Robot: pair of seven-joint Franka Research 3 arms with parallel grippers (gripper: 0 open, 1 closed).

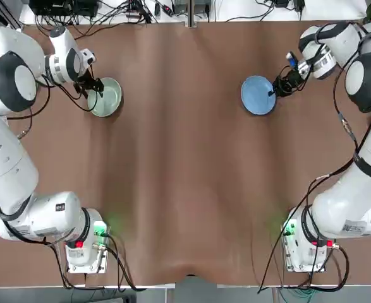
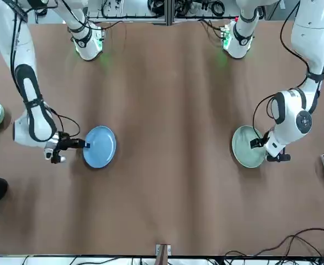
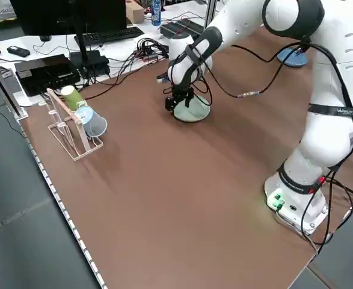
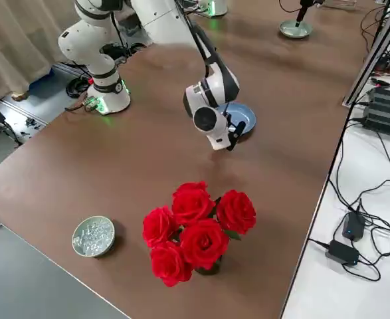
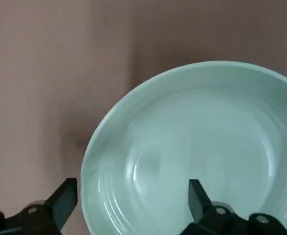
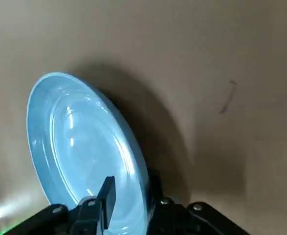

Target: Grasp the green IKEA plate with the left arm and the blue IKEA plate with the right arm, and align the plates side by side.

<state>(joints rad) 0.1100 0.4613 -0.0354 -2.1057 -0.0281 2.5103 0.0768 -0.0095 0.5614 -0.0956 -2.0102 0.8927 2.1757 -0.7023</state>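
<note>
Right side view shows us, nearest on the brown surface (image 4: 135, 176), a small round bowl (image 4: 94, 237) filled with clear pieces, and just beside it a bunch of red roses (image 4: 198, 232) with green leaves.

Behind these, we see the small round light-blue glossy plate (image 4: 246, 114), at the right arm. The right tool (image 6: 132, 178) is narrow and holds this plate by its rim, with one finger on the inner face and one behind. In the right wrist view we see that the plate is tilted.

Farther, at the left arm, is the small round pale green plate (image 4: 295, 29), well apart from the blue one. The left tool (image 5: 132, 182) is wide, and it is over the rim: one finger is above the inside of the plate, the other is outside of it. We cannot tell if they touch it.

Farthest, in the left side view, a light rack (image 3: 74, 135) carries a green cup (image 3: 72, 97) and a light-blue cup (image 3: 92, 122).
</note>
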